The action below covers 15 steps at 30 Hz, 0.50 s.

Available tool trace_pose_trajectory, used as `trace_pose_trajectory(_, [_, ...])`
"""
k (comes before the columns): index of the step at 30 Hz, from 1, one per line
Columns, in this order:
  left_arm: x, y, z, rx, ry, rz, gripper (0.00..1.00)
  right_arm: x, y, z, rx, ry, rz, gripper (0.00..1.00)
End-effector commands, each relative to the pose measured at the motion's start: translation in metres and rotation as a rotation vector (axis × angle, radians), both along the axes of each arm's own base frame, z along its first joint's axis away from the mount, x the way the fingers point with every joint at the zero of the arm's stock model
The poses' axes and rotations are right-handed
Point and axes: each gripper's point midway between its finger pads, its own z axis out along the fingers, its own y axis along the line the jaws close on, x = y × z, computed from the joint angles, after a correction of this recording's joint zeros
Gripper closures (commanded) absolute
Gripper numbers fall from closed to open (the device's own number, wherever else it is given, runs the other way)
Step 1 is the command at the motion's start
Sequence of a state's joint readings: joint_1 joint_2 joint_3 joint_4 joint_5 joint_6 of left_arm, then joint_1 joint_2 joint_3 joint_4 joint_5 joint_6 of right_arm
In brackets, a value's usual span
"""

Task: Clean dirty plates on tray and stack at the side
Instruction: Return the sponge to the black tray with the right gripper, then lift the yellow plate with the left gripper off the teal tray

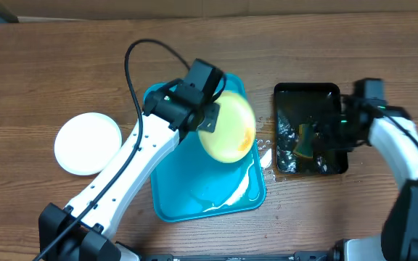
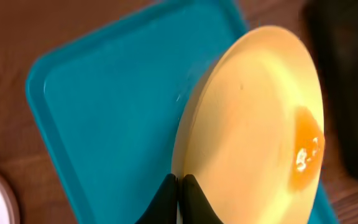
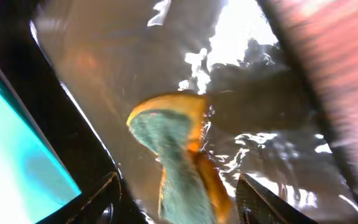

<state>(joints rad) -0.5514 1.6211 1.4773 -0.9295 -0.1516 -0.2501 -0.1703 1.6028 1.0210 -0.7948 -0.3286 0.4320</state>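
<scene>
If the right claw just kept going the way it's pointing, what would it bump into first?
Most likely the sponge. It lies right between the open fingers of the right gripper, in the water of the black tray. How far off it is, the picture cannot settle.

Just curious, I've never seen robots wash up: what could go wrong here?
The left gripper pinches the pale lime-green plate only by its rim, tilted above the turquoise tray; it might slip. The sponge sits in a water-filled black tray, and a puddle lies on the table, so more could splash.
</scene>
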Motion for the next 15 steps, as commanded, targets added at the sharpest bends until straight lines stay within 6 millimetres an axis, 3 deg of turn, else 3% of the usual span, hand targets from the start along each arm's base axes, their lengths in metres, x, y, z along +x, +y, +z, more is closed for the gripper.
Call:
trace_pose_trajectory(1, [0.011,-0.023,0.045,-0.055,-0.141,-0.051,0.96,-0.001,-0.013,0.025,0.085,-0.053,-0.072,0.39])
trace_pose_trajectory(5, [0.026,-0.059,0.065,-0.108,-0.275,-0.085,0.96,-0.018,-0.039,0.023,0.101,0.002,-0.163,0.39])
trace_pose_trajectory(12, [0.047,-0.126,0.066,-0.010,-0.511,-0.153,0.96,-0.037,-0.053,0.020,0.105,0.050,-0.174,0.39])
trace_pose_trajectory(15, [0.045,-0.124,0.059,0.089,-0.540,-0.102,0.96,-0.041,-0.051,0.019,0.112,0.070,-0.172,0.39])
